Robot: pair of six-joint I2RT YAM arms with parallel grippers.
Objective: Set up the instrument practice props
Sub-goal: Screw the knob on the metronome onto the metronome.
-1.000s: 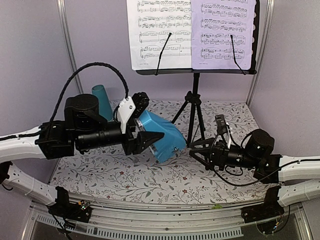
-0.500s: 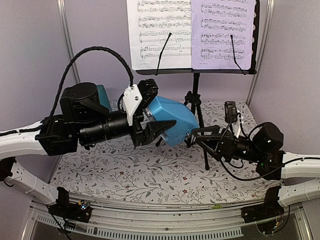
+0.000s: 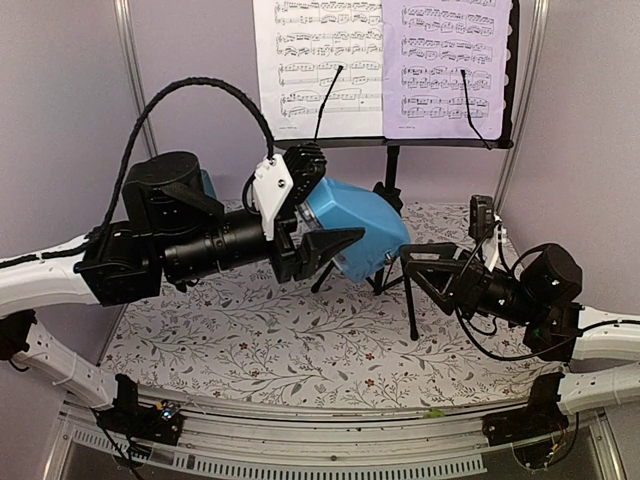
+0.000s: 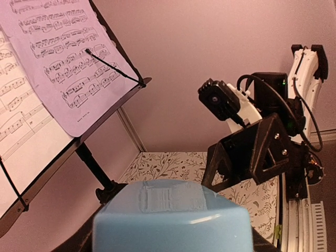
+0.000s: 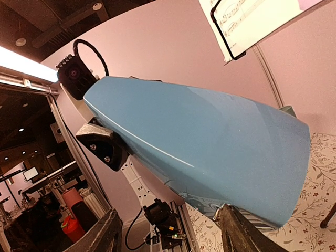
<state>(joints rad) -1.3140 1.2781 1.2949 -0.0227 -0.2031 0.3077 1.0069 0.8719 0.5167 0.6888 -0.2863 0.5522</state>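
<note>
Sheet-music pages (image 3: 300, 60) cropped above, teal cup (image 3: 207, 180) mostly hidden (behind left arm (image 3: 130, 265))

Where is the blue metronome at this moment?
Top view, centre: the blue metronome is held in the air by the left tool, in front of the music stand, the right tool close on its right.

Blue metronome (image 3: 355, 230), black stand (image 3: 392, 168) (white page (image 3: 315, 60), lavender page (image 3: 445, 60))
</note>
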